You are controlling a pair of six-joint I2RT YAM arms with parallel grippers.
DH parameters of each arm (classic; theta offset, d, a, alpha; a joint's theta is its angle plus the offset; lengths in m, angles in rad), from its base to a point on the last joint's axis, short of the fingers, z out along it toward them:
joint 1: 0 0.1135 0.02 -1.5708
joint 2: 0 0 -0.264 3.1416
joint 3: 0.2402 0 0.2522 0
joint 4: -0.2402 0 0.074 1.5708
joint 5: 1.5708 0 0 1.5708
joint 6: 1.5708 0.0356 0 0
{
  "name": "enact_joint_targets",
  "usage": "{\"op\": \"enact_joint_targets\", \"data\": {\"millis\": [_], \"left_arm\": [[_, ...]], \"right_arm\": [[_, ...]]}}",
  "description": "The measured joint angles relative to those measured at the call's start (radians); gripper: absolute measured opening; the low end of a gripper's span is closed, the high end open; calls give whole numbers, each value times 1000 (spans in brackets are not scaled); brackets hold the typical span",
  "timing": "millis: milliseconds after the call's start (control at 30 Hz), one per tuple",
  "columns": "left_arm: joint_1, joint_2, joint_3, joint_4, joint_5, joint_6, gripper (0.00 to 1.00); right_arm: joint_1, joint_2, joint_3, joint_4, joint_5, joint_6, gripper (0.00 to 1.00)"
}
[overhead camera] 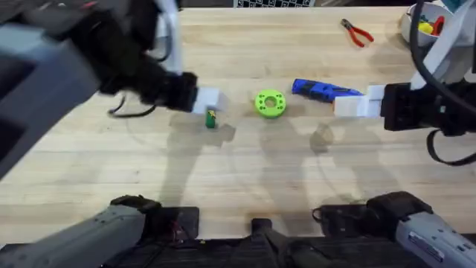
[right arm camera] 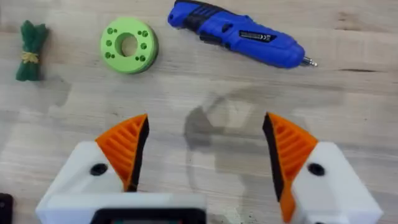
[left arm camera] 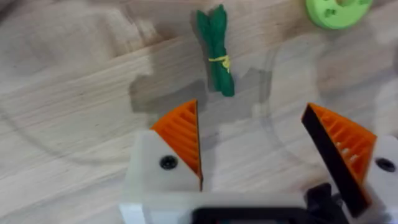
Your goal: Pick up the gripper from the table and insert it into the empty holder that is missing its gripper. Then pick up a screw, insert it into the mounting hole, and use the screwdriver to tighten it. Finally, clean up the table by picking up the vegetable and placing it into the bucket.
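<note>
The vegetable (overhead camera: 211,117), a dark-green leafy bundle with a yellow band, lies on the table just in front of my left gripper (overhead camera: 210,100). In the left wrist view it (left arm camera: 216,53) rests just beyond the open left gripper (left arm camera: 250,107), with nothing between the orange pads. The blue screwdriver (overhead camera: 323,90) lies flat right of centre, its bit pointing right (right arm camera: 242,34). My right gripper (overhead camera: 343,104) hovers beside it, open and empty (right arm camera: 205,118). The loose gripper piece, holder, screw and bucket are out of view.
A lime-green disc (overhead camera: 270,103) sits between the vegetable and the screwdriver. Red-handled pliers (overhead camera: 357,32) lie at the back right, near a white bowl (overhead camera: 407,26) at the table's far right corner. Bare wood stretches across the near half of the table.
</note>
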Motion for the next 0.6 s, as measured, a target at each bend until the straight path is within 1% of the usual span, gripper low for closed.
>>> {"op": "enact_joint_targets", "data": {"millis": [100,167,233,333,433,600], "left_arm": [[-86,94,77,1,-93,-96,986],[-119,149,113,3,-125,-150,986],[-137,206,139,6,-145,-191,986],[-142,300,164,6,-165,-230,986],[-131,392,169,23,-177,-251,987],[-114,495,169,38,-184,-246,991]], "right_arm": [[0,0,0,0,0,0,994],[0,0,0,0,0,0,994],[0,0,0,0,0,0,994],[0,0,0,0,0,1,992],[0,0,0,0,0,4,994],[0,0,0,0,0,6,994]]}}
